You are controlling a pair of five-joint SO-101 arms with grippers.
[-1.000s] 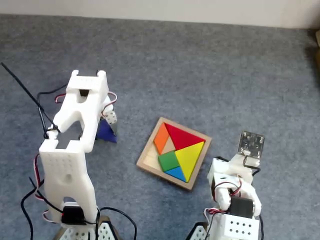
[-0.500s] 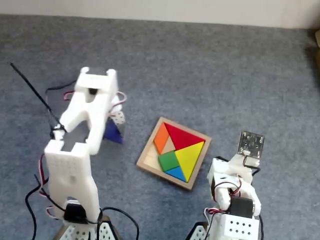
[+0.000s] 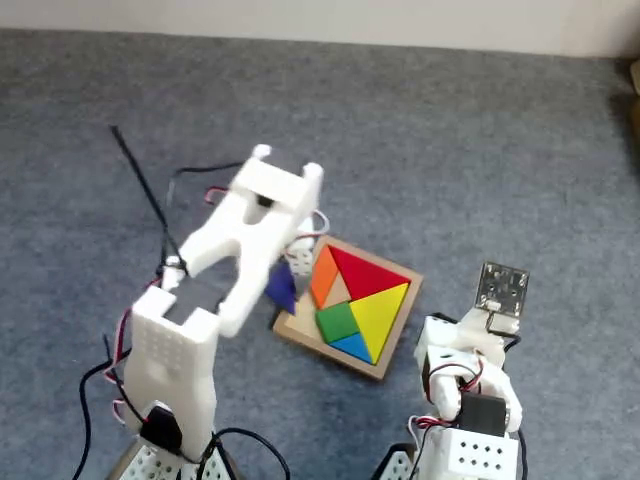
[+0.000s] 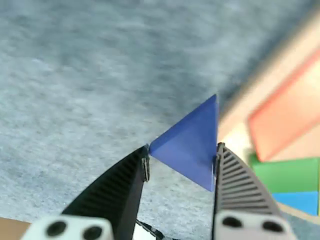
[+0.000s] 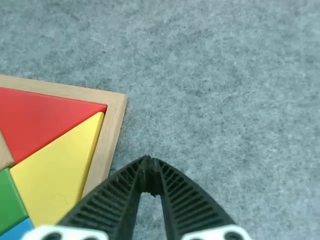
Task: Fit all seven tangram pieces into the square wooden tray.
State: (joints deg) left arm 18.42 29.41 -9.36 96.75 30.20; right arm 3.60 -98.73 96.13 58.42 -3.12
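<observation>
The square wooden tray (image 3: 297,325) lies mid-table and holds red (image 3: 366,271), yellow (image 3: 383,315), orange (image 3: 323,275), green (image 3: 337,322) and light blue (image 3: 352,347) pieces; a bare wood patch (image 3: 339,292) shows between them. My left gripper (image 4: 182,154) is shut on a dark blue triangle (image 4: 192,146), held above the carpet right at the tray's left edge (image 4: 260,95); from above the triangle (image 3: 280,287) peeks out under the left arm. My right gripper (image 5: 148,180) is shut and holds nothing, over the carpet beside the tray's right rim (image 5: 114,132).
Grey carpet covers the table all round. The left arm's white body (image 3: 235,250) overhangs the space left of the tray. A black cable (image 3: 140,185) trails up from it. The right arm's base (image 3: 470,395) stands at the lower right.
The left arm has swung to the right with the dark blue triangle, from well left of the tray to its left edge. The right arm stayed still.
</observation>
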